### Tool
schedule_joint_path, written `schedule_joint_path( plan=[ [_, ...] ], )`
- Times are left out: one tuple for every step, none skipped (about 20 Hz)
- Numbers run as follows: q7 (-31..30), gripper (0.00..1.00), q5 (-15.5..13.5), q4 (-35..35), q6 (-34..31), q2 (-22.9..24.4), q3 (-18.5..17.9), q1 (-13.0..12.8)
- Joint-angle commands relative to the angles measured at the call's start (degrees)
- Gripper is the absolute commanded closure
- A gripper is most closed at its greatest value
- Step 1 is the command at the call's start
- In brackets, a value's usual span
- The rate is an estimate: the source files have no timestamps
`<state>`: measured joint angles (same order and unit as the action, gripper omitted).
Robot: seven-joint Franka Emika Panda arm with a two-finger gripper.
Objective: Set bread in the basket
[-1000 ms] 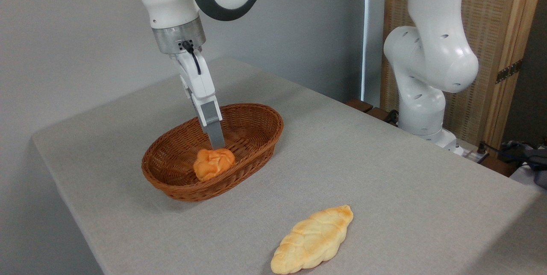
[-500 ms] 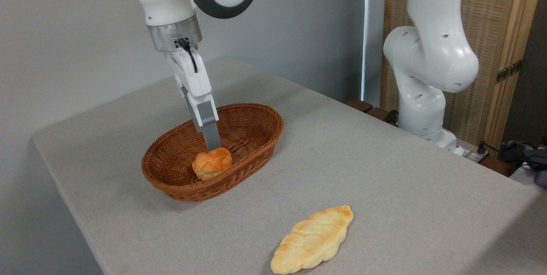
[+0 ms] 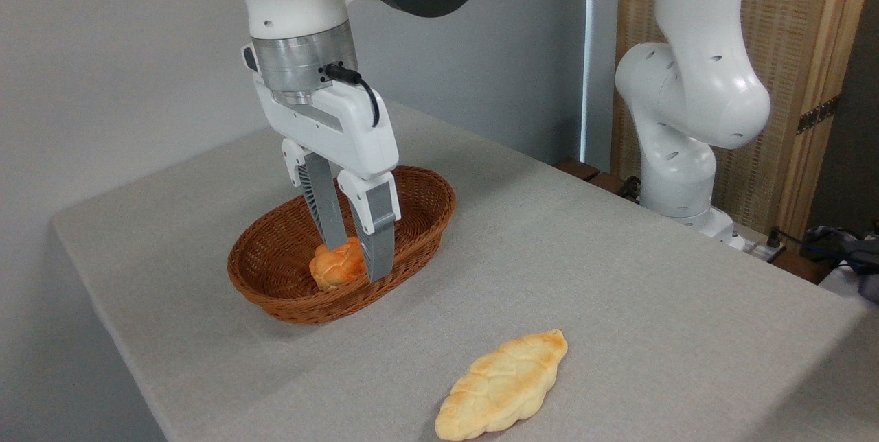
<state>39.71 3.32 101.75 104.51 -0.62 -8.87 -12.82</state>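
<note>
The orange-brown knotted bun point(image 3: 334, 268) lies inside the reddish-brown wicker basket point(image 3: 420, 189), toward its near left end. My gripper point(image 3: 358, 261) hovers above the basket, clear of the bun. It is open, with one grey finger point(image 3: 325, 212) seen against the bun's top and the other finger point(image 3: 378, 246) covering the bun's right edge. The bun rests on the basket floor.
A longer pale braided loaf point(image 3: 505, 384) lies on the grey tablecloth near the front edge, well right of the basket. A second white robot arm point(image 3: 690, 92) stands at the table's far right edge in front of a wooden screen.
The wrist has turned, so both fingers now show side by side instead of edge-on. The bun has stayed in about the same spot in the basket.
</note>
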Motion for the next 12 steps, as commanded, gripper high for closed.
schedule_joint_path(
  plan=[
    [-0.34,0.0,-0.86,-1.74,-1.5,-0.61,-0.79,-0.63],
    [-0.16,0.0,-1.82,-1.74,-1.5,-0.53,-1.32,-0.63],
    [-0.16,0.0,-2.79,-1.74,-1.5,-0.44,-2.02,-0.63],
    [-0.08,0.0,-3.23,-1.65,-1.59,-0.44,-2.11,-0.63],
    [-0.16,0.0,-3.23,-1.65,-1.59,-0.44,-2.11,-0.63],
    [-0.25,0.0,-3.23,-1.65,-1.59,-0.53,-2.11,-0.63],
    [-0.25,0.0,-3.23,-1.65,-1.59,-0.53,-2.11,-0.63],
    [-0.16,0.0,-3.23,-1.65,-1.59,-0.44,-2.2,-0.63],
    [-0.08,0.0,-3.23,-1.73,-1.59,-0.35,-2.2,-0.63],
    [0.01,0.0,-3.23,-1.74,-1.59,-0.26,-2.72,-0.54],
    [0.01,0.0,-3.23,-1.74,-1.59,-0.18,-2.9,-0.54],
    [-0.07,0.0,-3.32,-1.74,-1.59,-0.09,-2.9,-0.54]
  ],
)
